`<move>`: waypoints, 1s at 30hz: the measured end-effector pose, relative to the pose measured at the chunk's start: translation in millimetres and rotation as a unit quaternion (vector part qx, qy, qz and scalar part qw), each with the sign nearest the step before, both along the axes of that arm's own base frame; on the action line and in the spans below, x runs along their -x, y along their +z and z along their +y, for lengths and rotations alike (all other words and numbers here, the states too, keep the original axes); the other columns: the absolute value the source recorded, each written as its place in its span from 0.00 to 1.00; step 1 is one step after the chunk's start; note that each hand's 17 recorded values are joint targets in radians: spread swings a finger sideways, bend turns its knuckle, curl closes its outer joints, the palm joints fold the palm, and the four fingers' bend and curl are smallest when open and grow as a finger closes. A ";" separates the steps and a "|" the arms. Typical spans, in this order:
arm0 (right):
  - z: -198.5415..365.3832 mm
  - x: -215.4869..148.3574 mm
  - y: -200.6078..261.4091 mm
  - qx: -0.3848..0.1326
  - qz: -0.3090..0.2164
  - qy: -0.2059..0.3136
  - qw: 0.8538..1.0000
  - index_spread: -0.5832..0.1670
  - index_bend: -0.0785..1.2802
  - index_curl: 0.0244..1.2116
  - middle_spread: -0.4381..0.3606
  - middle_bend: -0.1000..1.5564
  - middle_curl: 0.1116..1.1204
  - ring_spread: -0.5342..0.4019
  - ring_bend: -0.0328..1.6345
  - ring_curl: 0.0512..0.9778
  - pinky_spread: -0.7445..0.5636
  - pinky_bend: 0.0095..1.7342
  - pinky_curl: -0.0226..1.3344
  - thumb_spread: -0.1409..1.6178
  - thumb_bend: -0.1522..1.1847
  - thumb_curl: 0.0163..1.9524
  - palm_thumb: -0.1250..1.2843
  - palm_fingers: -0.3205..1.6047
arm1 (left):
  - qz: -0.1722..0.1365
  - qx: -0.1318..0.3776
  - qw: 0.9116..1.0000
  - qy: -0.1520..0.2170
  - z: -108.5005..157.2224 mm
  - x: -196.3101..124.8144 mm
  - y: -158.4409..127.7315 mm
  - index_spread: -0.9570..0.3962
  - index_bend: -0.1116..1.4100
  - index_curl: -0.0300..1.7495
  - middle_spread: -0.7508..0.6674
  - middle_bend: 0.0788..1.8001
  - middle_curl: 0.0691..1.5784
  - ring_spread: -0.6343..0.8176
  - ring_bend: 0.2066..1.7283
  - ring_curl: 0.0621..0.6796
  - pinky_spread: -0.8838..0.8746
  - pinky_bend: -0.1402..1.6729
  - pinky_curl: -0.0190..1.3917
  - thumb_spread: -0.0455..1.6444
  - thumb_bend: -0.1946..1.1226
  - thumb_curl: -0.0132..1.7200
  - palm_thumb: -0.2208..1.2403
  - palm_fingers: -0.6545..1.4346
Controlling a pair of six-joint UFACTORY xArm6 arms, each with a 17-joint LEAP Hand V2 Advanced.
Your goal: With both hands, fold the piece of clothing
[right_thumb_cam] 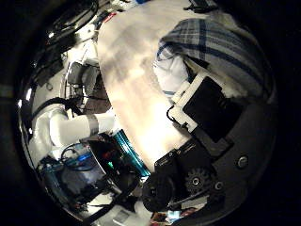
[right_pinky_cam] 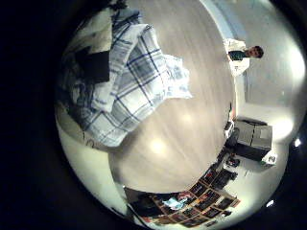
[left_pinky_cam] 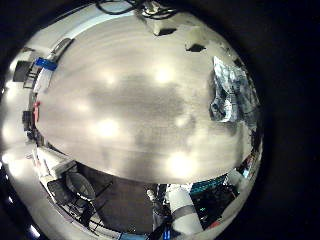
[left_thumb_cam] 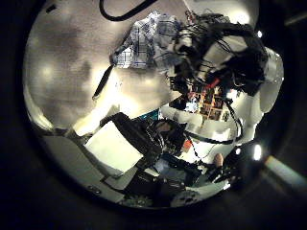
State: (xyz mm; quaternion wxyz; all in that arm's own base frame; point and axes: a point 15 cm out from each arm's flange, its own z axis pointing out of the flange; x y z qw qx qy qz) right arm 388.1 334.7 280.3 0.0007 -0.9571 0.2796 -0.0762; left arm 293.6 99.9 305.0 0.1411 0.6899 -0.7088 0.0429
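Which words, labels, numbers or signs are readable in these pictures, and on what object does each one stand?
None can be read.
The plaid shirt shows only its check pattern, no print.
The table bears no writing.
Any labels on the shelves are too small to read.

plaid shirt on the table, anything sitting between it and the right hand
Nothing visible does. The crumpled blue and white plaid shirt is held in the right hand, partly lifted off the bare light wooden table, with only open tabletop around it.
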 end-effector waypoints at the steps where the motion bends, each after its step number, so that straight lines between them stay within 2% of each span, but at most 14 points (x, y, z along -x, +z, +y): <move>1: 4.6 -4.4 -0.3 -0.003 -0.001 0.000 1.000 0.35 0.71 0.79 0.31 0.76 0.76 0.33 0.82 0.73 0.37 0.70 0.62 0.72 0.08 0.38 0.68 0.67 | 0.002 0.001 1.000 0.003 1.6 3.8 -2.0 0.59 0.33 0.32 0.61 0.06 0.16 0.62 0.20 0.23 0.68 0.18 0.24 0.70 0.13 0.22 0.55 0.47; 3: 5.1 -11.5 -2.9 -0.004 -0.001 -0.004 1.000 0.32 0.57 0.77 0.28 0.69 0.72 0.32 0.82 0.72 0.30 0.70 0.60 0.73 0.08 0.35 0.63 0.54 | 0.004 0.001 1.000 0.003 0.8 8.0 -4.8 0.59 0.33 0.33 0.61 0.06 0.17 0.62 0.20 0.23 0.68 0.18 0.24 0.70 0.13 0.22 0.55 0.47; 4: 2.2 -14.4 -3.4 -0.004 -0.001 -0.007 1.000 0.30 0.43 0.72 0.29 0.63 0.69 0.29 0.83 0.71 0.27 0.71 0.60 0.74 0.08 0.34 0.62 0.41 | 0.005 0.001 1.000 0.002 0.1 9.7 -5.7 0.59 0.33 0.33 0.61 0.06 0.17 0.62 0.20 0.23 0.68 0.18 0.24 0.70 0.13 0.22 0.55 0.47; 5: 0.0 -16.3 -3.5 -0.004 -0.001 -0.010 1.000 0.28 0.36 0.68 0.29 0.58 0.66 0.29 0.81 0.70 0.29 0.69 0.59 0.75 0.09 0.33 0.60 0.29 | 0.006 0.001 1.000 0.002 -0.1 10.8 -6.3 0.58 0.34 0.33 0.61 0.06 0.17 0.62 0.20 0.23 0.68 0.18 0.24 0.70 0.13 0.22 0.56 0.47; 6: -3.6 -19.3 -3.8 -0.004 -0.001 -0.014 1.000 0.27 0.35 0.67 0.29 0.56 0.65 0.29 0.80 0.70 0.31 0.69 0.60 0.75 0.09 0.32 0.59 0.25 | 0.007 0.002 1.000 0.002 0.0 12.0 -7.6 0.58 0.34 0.33 0.61 0.06 0.17 0.62 0.20 0.23 0.68 0.18 0.24 0.70 0.13 0.23 0.56 0.47; 8: -8.2 -24.5 1.0 -0.009 -0.006 -0.021 1.000 0.20 0.27 0.56 0.30 0.46 0.56 0.32 0.73 0.62 0.41 0.64 0.56 0.75 0.09 0.30 0.56 0.16 | 0.008 0.003 1.000 0.000 -0.9 14.5 -8.7 0.58 0.34 0.33 0.61 0.06 0.17 0.62 0.20 0.23 0.68 0.18 0.24 0.70 0.14 0.23 0.56 0.47; 10: -15.4 -30.2 12.5 -0.019 -0.017 -0.028 0.999 0.18 0.23 0.50 0.31 0.40 0.50 0.36 0.68 0.56 0.48 0.62 0.53 0.75 0.09 0.29 0.54 0.13 | 0.009 0.003 1.000 0.000 -3.2 17.1 -9.9 0.58 0.34 0.34 0.61 0.06 0.17 0.62 0.20 0.23 0.68 0.18 0.24 0.70 0.13 0.23 0.56 0.47; 12: -26.3 -35.7 29.0 -0.030 -0.030 -0.038 0.998 0.15 0.18 0.43 0.37 0.33 0.43 0.45 0.62 0.50 0.60 0.61 0.50 0.75 0.09 0.27 0.51 0.12 | 0.010 0.003 1.000 -0.002 -6.4 19.6 -11.1 0.58 0.33 0.34 0.61 0.06 0.18 0.62 0.20 0.23 0.68 0.18 0.24 0.70 0.13 0.23 0.56 0.46; 14: -33.9 -37.9 43.3 -0.039 -0.041 -0.044 0.997 0.14 0.17 0.40 0.40 0.29 0.39 0.52 0.58 0.46 0.68 0.59 0.48 0.74 0.08 0.25 0.48 0.12 | 0.010 0.003 1.000 -0.002 -7.5 21.7 -11.5 0.58 0.33 0.34 0.61 0.06 0.18 0.61 0.21 0.23 0.68 0.18 0.24 0.70 0.13 0.23 0.56 0.46; 18: -61.4 -46.3 81.6 -0.061 -0.070 -0.069 0.993 0.14 0.16 0.34 0.44 0.26 0.34 0.62 0.53 0.40 0.78 0.56 0.44 0.73 0.09 0.23 0.46 0.13 | 0.007 0.002 1.000 -0.003 -12.8 24.7 -8.6 0.58 0.33 0.34 0.61 0.06 0.18 0.61 0.21 0.22 0.68 0.18 0.24 0.70 0.13 0.23 0.56 0.46; 21: -83.4 -50.0 107.3 -0.074 -0.090 -0.088 0.989 0.14 0.16 0.30 0.45 0.24 0.32 0.66 0.51 0.37 0.83 0.54 0.42 0.73 0.09 0.22 0.44 0.15 | 0.005 0.000 1.000 -0.007 -17.6 26.9 -4.9 0.58 0.33 0.35 0.61 0.06 0.18 0.61 0.21 0.22 0.68 0.18 0.24 0.70 0.13 0.23 0.56 0.46; 25: -130.6 -53.1 133.1 -0.083 -0.111 -0.130 0.982 0.14 0.18 0.28 0.43 0.26 0.31 0.65 0.50 0.34 0.86 0.51 0.39 0.72 0.09 0.21 0.44 0.19 | 0.003 -0.002 1.000 -0.010 -28.1 29.9 2.6 0.58 0.33 0.35 0.61 0.06 0.18 0.61 0.21 0.22 0.68 0.18 0.24 0.70 0.13 0.23 0.56 0.46; 30: -178.7 -43.7 144.4 -0.074 -0.107 -0.180 0.975 0.16 0.17 0.25 0.42 0.27 0.30 0.56 0.55 0.33 0.87 0.50 0.36 0.73 0.10 0.20 0.47 0.26 | -0.001 -0.008 1.000 -0.007 -49.8 25.0 11.3 0.58 0.33 0.35 0.61 0.06 0.18 0.62 0.21 0.22 0.68 0.18 0.24 0.70 0.13 0.23 0.56 0.46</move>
